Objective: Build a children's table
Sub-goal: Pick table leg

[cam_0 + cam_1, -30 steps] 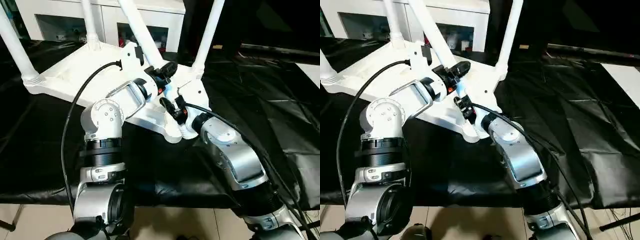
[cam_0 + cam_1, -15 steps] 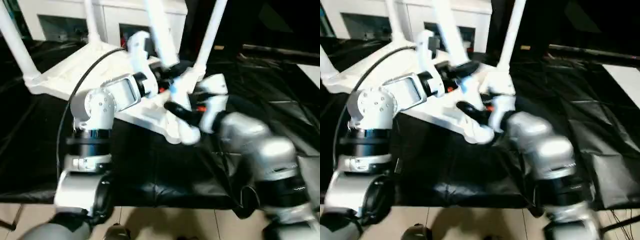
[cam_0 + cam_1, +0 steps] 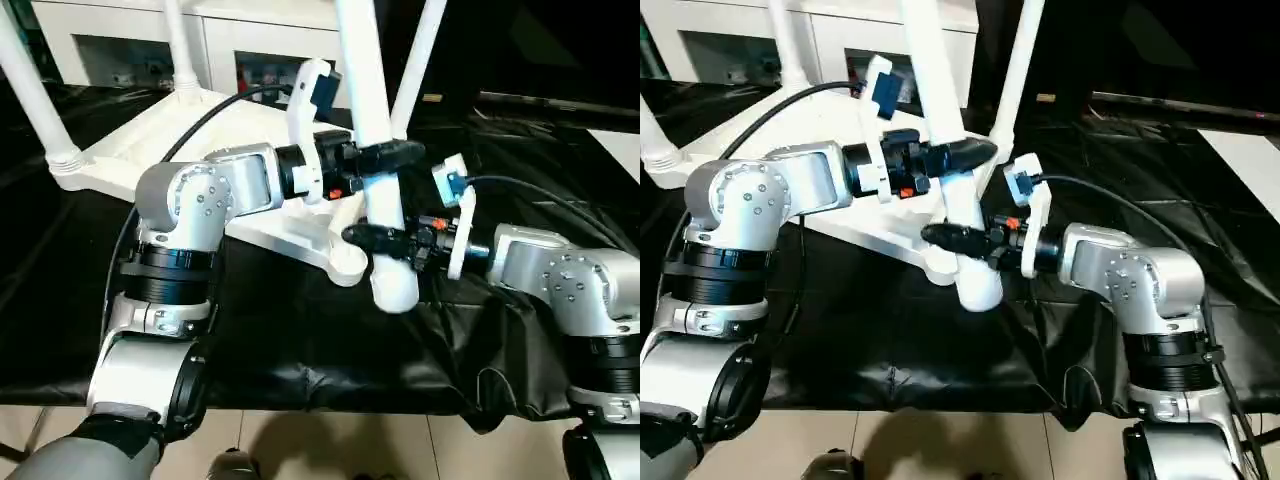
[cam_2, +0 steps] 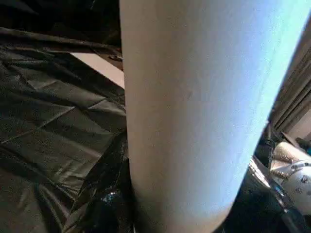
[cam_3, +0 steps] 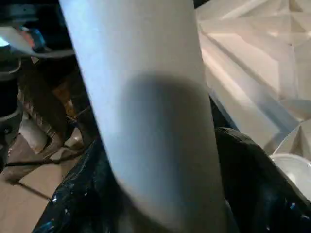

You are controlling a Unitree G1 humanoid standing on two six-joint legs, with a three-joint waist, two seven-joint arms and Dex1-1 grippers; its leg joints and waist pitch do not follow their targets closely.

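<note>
The children's table top (image 3: 200,140) lies upside down on the black-draped tabletop (image 3: 60,300), three legs already standing in their sockets. The fourth leg (image 3: 375,160) is off the top, held near upright just beside the empty near corner socket (image 3: 345,262). Your left pincer (image 3: 385,157) is clamped round the tube, and your right pincer (image 3: 375,236) seems to grip it lower down, though that hold looks looser. You're on the last leg. Next, swing its lower end over the empty socket, line it up straight, then press down.
</note>
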